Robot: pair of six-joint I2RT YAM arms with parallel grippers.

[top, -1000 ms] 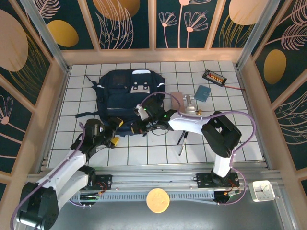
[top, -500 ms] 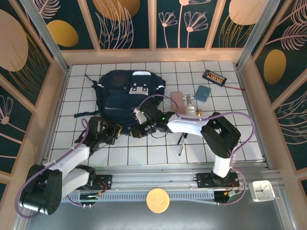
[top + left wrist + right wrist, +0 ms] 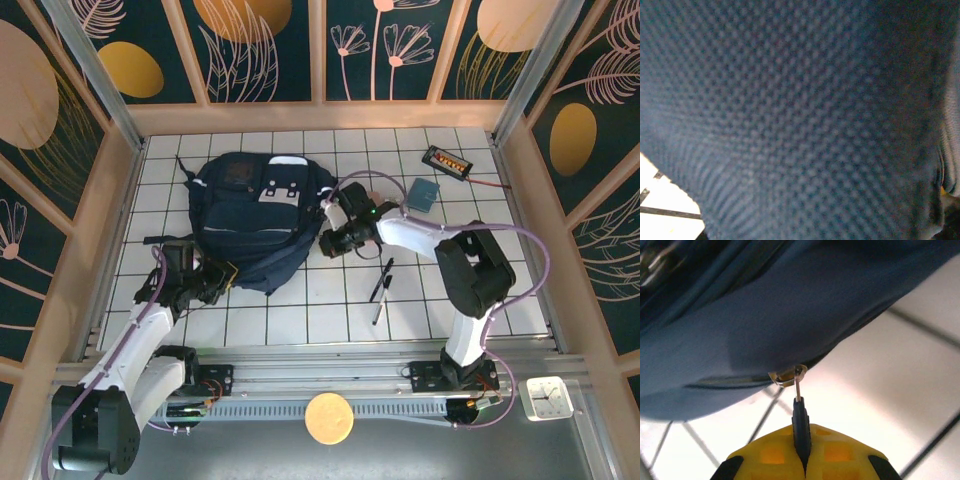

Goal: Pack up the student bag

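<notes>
One student bag (image 3: 250,215), right jaws pinching zipper pull (image 3: 800,415), left jaws against fabric, closure unclear

The student bag (image 3: 250,215) has slid toward nine o'clock and slumped. The right gripper (image 3: 332,243), towing the zipper pull (image 3: 800,422), has swung from the bag's six o'clock edge to three o'clock. The left gripper (image 3: 220,278) has clamped its seven o'clock corner.

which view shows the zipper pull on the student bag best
The right wrist view: the zipper pull sits close up, pinched in the right hand, its slider on the edge of the student bag. In the top view that spot is tiny, under the hand. The left wrist view gives blurred navy bag fabric.
</notes>
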